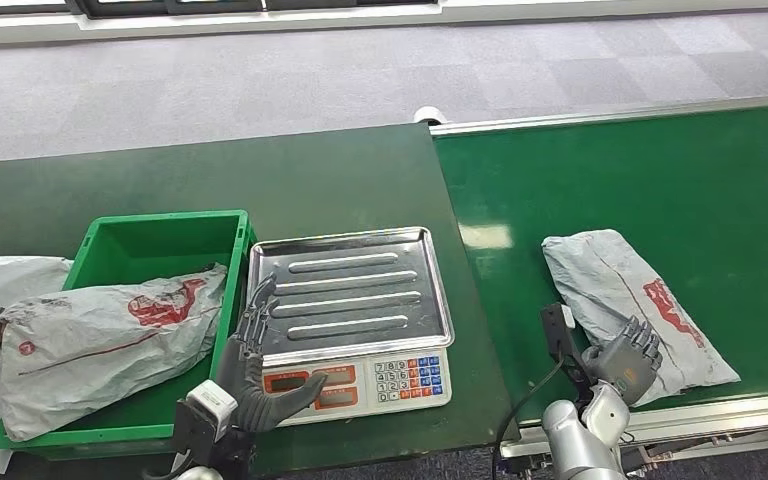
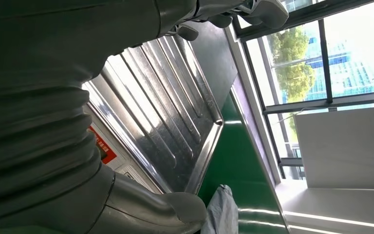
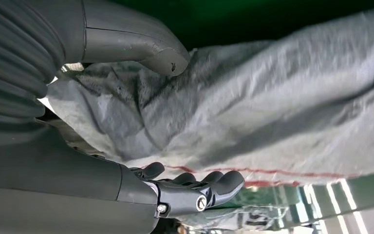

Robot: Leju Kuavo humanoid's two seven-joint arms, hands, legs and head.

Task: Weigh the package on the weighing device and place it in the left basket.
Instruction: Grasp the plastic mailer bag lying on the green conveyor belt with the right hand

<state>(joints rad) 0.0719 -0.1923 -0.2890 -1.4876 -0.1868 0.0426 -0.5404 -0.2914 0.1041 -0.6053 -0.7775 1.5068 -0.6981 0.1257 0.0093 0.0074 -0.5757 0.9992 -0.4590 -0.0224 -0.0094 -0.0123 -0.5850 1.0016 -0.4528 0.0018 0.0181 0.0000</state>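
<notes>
Two grey packages in the head view: one on the green belt (image 1: 680, 180) at 4 o'clock (image 1: 620, 285), one lying in the green basket (image 1: 160, 232) at 9 o'clock (image 1: 100, 335). Right hand (image 1: 628, 355) sits at the belt package's near end, fingers over it and thumb under; can't tell if it's actually gripping. Left hand (image 1: 260, 370) is empty, fingers spread, resting at the left edge of the scale (image 1: 355, 385), beside its steel tray (image 1: 350, 290).

Two dark grey hands: left hand (image 1: 257, 372) lower left, right hand (image 1: 627, 355) lower right; silver forearms, black cable, ribbed covers.
</notes>
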